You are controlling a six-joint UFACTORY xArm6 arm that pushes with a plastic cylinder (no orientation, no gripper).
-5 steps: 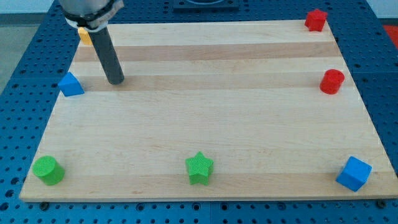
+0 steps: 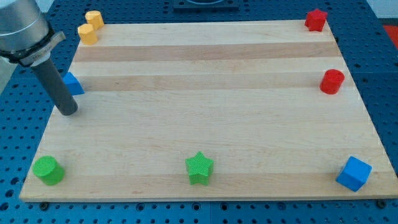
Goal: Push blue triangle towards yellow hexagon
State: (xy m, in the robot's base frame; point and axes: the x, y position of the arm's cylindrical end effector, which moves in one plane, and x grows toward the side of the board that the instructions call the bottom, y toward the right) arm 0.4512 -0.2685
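Blue triangle [image 2: 74, 84] sits at the board's [image 2: 217, 112] left edge, partly hidden behind our rod.
Our tip [image 2: 67, 112] rests just below it, towards the view's bottom; two yellow blocks lie near the top-left corner, and we take the lower one [image 2: 87, 34] for the hexagon. We have no fingers, so nothing is grasped. A glancing shove could slide the triangle off the left edge.

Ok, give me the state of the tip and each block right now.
my tip: down on the board, just below the blue triangle
blue triangle: partly hidden by the rod, at the left edge
yellow blocks: two, top-left corner, shapes unclear
green star: upright, bottom edge
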